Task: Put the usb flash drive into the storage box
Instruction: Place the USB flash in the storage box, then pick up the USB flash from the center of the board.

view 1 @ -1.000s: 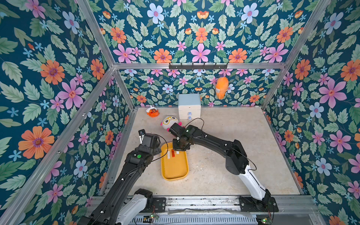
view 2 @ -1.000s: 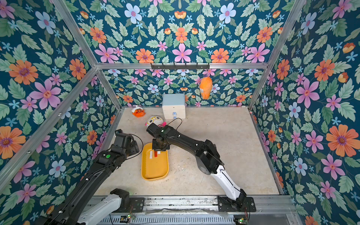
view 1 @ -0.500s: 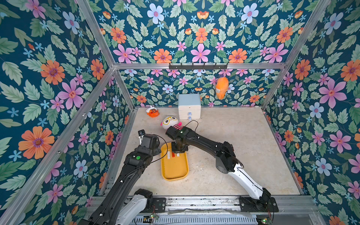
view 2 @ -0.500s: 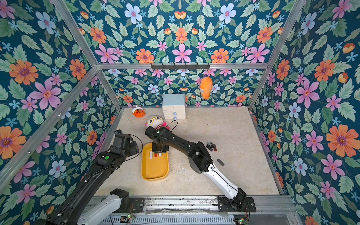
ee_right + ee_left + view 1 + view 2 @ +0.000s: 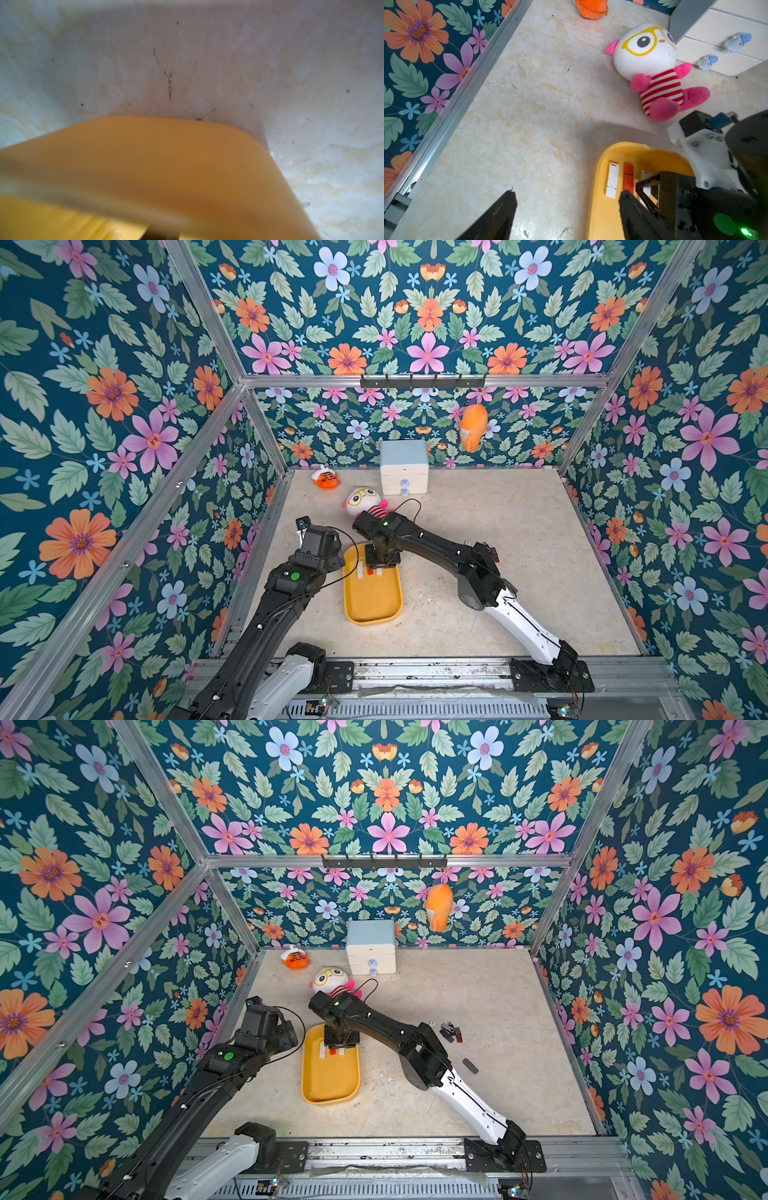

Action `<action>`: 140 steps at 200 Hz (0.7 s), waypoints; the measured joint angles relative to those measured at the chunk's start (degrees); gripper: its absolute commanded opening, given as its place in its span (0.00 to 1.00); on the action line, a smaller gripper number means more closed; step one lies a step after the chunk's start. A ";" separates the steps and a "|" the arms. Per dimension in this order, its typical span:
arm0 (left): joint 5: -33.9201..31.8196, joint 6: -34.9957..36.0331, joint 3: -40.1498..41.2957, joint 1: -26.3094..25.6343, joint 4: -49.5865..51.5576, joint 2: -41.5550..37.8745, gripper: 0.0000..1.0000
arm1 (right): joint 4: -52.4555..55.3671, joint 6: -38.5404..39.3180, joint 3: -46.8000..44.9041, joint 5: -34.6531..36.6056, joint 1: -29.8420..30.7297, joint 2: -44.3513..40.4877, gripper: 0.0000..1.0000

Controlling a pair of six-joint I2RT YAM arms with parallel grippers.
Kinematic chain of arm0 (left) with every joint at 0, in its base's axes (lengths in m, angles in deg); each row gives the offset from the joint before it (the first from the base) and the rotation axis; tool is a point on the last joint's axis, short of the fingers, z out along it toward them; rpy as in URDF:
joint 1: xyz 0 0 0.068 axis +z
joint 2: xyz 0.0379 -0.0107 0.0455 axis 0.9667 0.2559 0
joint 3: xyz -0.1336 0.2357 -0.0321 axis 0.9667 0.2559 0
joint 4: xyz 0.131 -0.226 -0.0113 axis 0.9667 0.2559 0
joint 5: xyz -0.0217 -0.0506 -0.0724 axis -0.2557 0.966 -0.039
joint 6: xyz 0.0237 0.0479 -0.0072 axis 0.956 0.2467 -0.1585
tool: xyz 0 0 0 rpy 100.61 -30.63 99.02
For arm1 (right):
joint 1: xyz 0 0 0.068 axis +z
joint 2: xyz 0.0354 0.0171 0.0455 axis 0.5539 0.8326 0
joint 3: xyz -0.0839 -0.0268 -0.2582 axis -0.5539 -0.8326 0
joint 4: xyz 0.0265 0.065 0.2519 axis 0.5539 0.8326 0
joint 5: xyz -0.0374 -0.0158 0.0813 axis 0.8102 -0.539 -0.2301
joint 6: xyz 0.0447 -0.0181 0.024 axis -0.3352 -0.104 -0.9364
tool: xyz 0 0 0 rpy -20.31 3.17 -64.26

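The storage box (image 5: 372, 601) (image 5: 330, 1085) is a shallow yellow tray on the table. At its far end lie three usb flash drives side by side: a white one (image 5: 612, 179), a red one (image 5: 628, 176) and a second white one (image 5: 645, 176). My right gripper (image 5: 383, 566) (image 5: 341, 1046) points straight down into that end, over the second white drive. Its jaws stand partly open. The right wrist view shows the blurred tray wall (image 5: 166, 166) and the table top. My left gripper (image 5: 567, 192) hovers open and empty over the tray's left rim (image 5: 593, 187).
A plush doll (image 5: 365, 504), a white two-drawer chest (image 5: 404, 467) and a small orange toy (image 5: 326, 481) stand behind the tray. An orange plush (image 5: 473, 432) hangs on the back wall. Loose dark drives (image 5: 451, 1031) (image 5: 470, 1065) lie right of the right arm.
The right arm's elbow has swung and dropped, uncovering the loose drives on the right. Its gripper has stayed at the tray's far end. The left arm has not moved.
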 measured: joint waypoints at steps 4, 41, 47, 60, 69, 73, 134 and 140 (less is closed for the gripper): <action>0.00 0.00 0.00 0.00 -0.11 -0.07 0.84 | 0.02 0.00 -0.13 0.04 0.00 -0.59 0.40; -0.42 -0.02 0.04 0.00 -0.13 -1.60 0.84 | 0.31 0.11 -2.01 1.42 -0.02 -8.48 0.41; -0.39 -0.02 0.13 0.00 -0.28 -2.10 0.84 | 0.42 0.28 -2.71 2.14 -0.04 -10.38 0.41; 0.11 0.00 0.35 0.02 -0.39 -2.58 0.83 | 0.57 0.85 -5.99 4.35 -0.39 -15.61 0.42; 0.98 0.24 0.35 0.02 -0.44 -2.56 0.81 | 0.26 1.57 -10.01 5.84 -1.05 -19.87 0.43; 1.64 0.44 0.35 0.00 -0.55 -2.54 0.81 | -0.46 1.81 -12.74 6.51 -1.60 -22.25 0.43; 12.83 -3.30 -5.86 -19.65 -4.22 3.67 0.78 | -18.10 0.35 -70.71 8.96 -31.76 -63.36 0.45; 12.15 -4.74 -6.80 -23.91 -5.16 6.03 0.78 | -20.50 0.33 -75.43 7.30 -36.04 -65.72 0.45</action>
